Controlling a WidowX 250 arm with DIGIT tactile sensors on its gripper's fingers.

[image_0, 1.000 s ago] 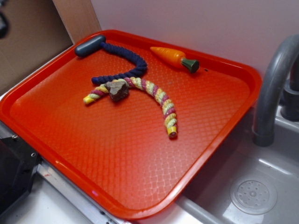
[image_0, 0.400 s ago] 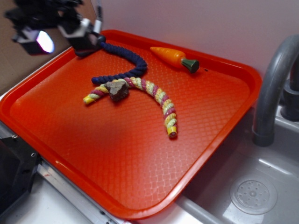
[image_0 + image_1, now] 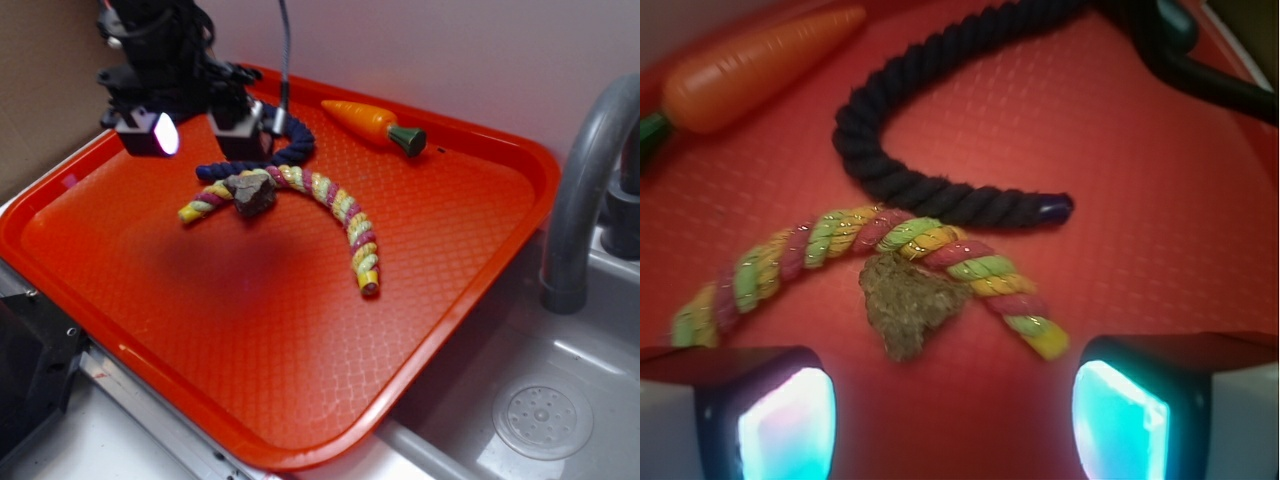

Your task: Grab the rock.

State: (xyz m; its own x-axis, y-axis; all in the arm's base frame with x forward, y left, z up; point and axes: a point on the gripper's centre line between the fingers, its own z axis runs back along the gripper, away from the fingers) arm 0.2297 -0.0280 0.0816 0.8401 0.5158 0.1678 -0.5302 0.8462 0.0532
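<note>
Now that my gripper (image 3: 190,130) has swung in from the tray's (image 3: 520,160) far-left corner to hang above the ropes, the approach is nearly done. My fingers (image 3: 775,420) are spread wide and hold nothing. Below and between them lies the rock (image 3: 905,305), touching the striped rope (image 3: 940,250), not yet reached.

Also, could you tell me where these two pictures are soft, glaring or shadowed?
Wrist view: the rock is fairly sharp, the carrot soft, and the glowing finger pads blow out. Exterior view: the gripper casts a dim shadow on the tray.
</note>
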